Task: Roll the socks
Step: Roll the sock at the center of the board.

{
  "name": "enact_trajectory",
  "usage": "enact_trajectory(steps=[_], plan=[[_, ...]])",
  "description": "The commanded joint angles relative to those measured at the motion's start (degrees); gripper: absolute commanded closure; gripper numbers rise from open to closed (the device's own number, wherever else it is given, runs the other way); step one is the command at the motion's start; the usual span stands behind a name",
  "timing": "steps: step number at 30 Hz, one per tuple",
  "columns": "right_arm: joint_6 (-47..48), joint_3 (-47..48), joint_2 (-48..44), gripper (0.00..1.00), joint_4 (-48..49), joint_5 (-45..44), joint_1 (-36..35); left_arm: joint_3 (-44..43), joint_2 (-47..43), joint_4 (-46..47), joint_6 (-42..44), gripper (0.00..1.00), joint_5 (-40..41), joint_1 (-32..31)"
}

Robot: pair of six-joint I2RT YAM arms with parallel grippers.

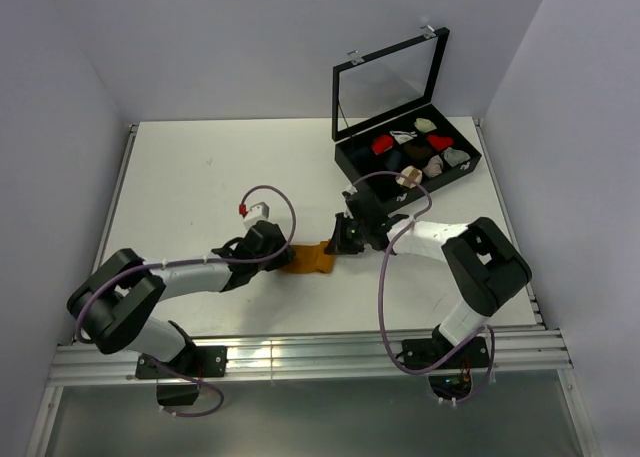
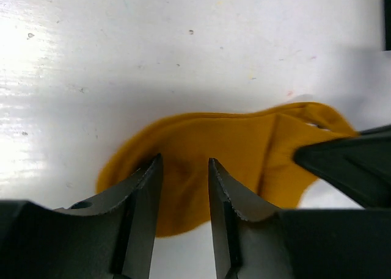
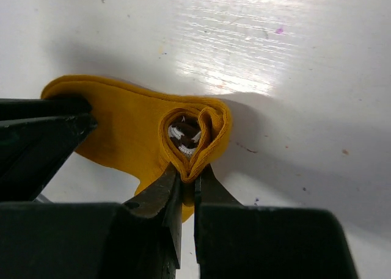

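We see the mustard sock [image 1: 312, 259] lying on the white bench [image 1: 200, 167], near the front middle, between the two arms. The right fingers [image 3: 174, 190] are closed to a thin slit. They pinch the sock's rolled end, with the lower fold of the roll clamped between the tips. In the top view the right fingers [image 1: 341, 244] sit on the sock's right end.

The left fingers [image 2: 153, 175] stand parted at a narrow-to-medium gap and hold nothing. They sit over the rounded end of the sock, with a strip of mustard cloth showing in the gap. We cannot tell whether the tips touch the cloth. In the top view the left fingers [image 1: 287, 256] are at the sock's left end. The two pairs are close, with only the short sock between them.

The sock's flat part is smooth and mustard-orange, with one soft crease running across it [image 2: 269, 144]. The rolled end [image 3: 197, 135] makes a small teardrop loop of doubled cloth. Dark brown and white striped fabric is tucked inside the loop. We cannot tell whether that is the cuff or a second sock.

A black case [image 1: 345, 165] with its lid up stands at the far right of the bench, apart from the sock. Small coloured bundles [image 1: 381, 145] sit in its compartments.
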State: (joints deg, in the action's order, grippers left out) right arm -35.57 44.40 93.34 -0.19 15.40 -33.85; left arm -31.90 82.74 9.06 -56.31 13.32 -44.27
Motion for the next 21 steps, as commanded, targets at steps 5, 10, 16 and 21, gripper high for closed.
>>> enact_trajectory(steps=[5,10,16,21], plan=[[7.5,6.0,-0.4,1.0,-18.0,-7.6,0.4,-7.3,7.3,-0.3,7.0,0.6,2.8,0.4],[8.1,7.9,-0.1,1.0,-22.0,-7.6,0.1,-11.0,12.1,0.3,9.6,0.6,2.7,0.8],[7.5,12.7,2.7,1.0,-28.0,-8.4,0.1,-10.8,11.9,4.7,11.6,0.58,0.7,0.7],[7.7,18.4,6.4,1.0,-33.5,-11.3,-1.6,-10.7,10.2,6.1,12.7,0.55,0.7,-0.2]])
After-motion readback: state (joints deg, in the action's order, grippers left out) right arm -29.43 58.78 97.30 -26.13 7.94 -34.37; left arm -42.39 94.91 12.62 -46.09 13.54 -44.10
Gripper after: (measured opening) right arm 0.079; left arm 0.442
